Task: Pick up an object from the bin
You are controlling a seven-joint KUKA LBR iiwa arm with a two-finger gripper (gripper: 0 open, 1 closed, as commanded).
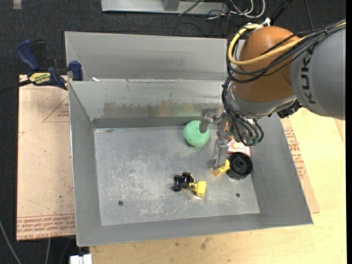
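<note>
Candidates for the pick lie close under the gripper (212,145), toward the right of the bin (137,164). The likeliest is the green ball (193,135), which sits on the floor just in front of the back wall, right of the middle. Being round, it has no long axis and points no way, so any approach angle should serve. It lies to the left of the jaws rather than between them: one of the fingers (219,147) runs down well to its right, while the other meets the ball's upper right edge. The jaws stand wide apart, and nothing can be seen held in the gap. A grasp of the ball would probably call for a shift leftward first.

The lower finger ends at a small yellow piece (221,170), which runs from lower left to upper right. It touches a black round thing (241,166) on its right. Just above that, a pink-and-white scrap (240,146) lies half under the wrist cables.

Further out, near the middle front, a black-and-yellow toy (188,184) lies apart from the rest. Its length runs from upper left to lower right, black end leftward. The orange cover (264,54) hangs over the bin's back right corner.
</note>
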